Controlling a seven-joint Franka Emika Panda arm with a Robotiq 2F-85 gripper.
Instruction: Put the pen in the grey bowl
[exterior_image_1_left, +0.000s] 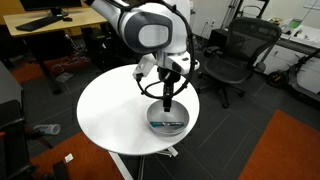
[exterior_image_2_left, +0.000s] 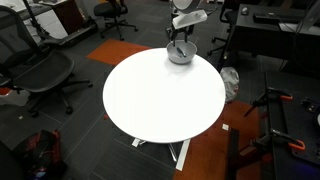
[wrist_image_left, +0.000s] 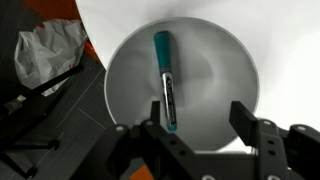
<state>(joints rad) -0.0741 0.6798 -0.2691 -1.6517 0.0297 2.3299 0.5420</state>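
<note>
In the wrist view the gripper (wrist_image_left: 200, 135) fills the near edge at 6 o'clock. Its jaws stand wide apart and hold nothing. Just beyond them the grey bowl (wrist_image_left: 218, 70) takes up the middle of the view. The pen (wrist_image_left: 163, 70) lies loose on the bowl's floor, a little toward 9 o'clock of centre. Its teal end points to 12 o'clock and its darker end to 6 o'clock, clear of both jaws. Past the bowl the white table (wrist_image_left: 285, 35) shows toward 1 o'clock. A crumpled pale bag (wrist_image_left: 45, 55) lies on the dark floor at 10 o'clock.

In both exterior views the gripper (exterior_image_1_left: 167, 98) (exterior_image_2_left: 180, 42) hangs directly over the bowl (exterior_image_1_left: 166, 123) (exterior_image_2_left: 180, 56). The bowl sits close to the table's rim, at about 5 o'clock in an exterior view (exterior_image_1_left: 110, 110) and at 12 o'clock in an exterior view (exterior_image_2_left: 165, 100). Farther off stands a black office chair (exterior_image_1_left: 228, 52).
</note>
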